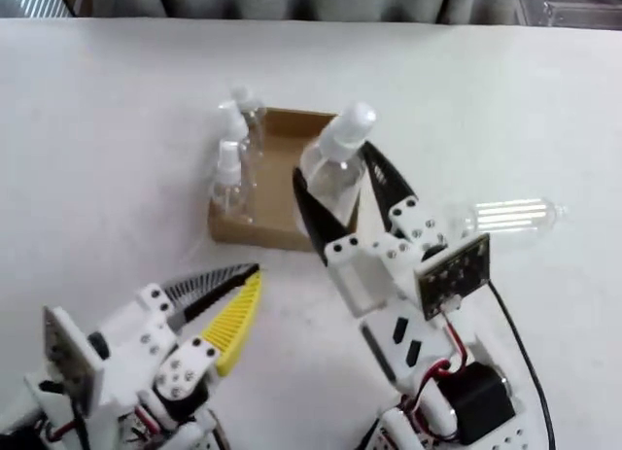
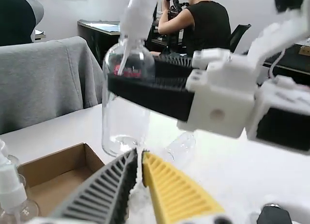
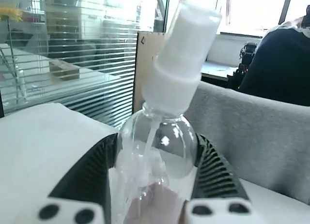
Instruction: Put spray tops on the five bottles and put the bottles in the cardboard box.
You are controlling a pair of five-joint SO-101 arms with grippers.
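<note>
My right tool [image 1: 332,160] is clenched on a capped spray bottle [image 1: 330,183], held over the right side of the cardboard box [image 1: 260,228]. About three capped bottles [image 1: 230,168] crowd the box's left wall, so the middle looks free. A fifth bottle [image 1: 505,217], seemingly uncapped, lies on the table [image 1: 117,129] just right of my arm. My left tool [image 1: 255,272] is closed and empty, near the box's front wall.

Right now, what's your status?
Right gripper shut on bottle, capped, over box. Left gripper shut, empty. Loose bottle lying on table. Box floor below looks open.
</note>
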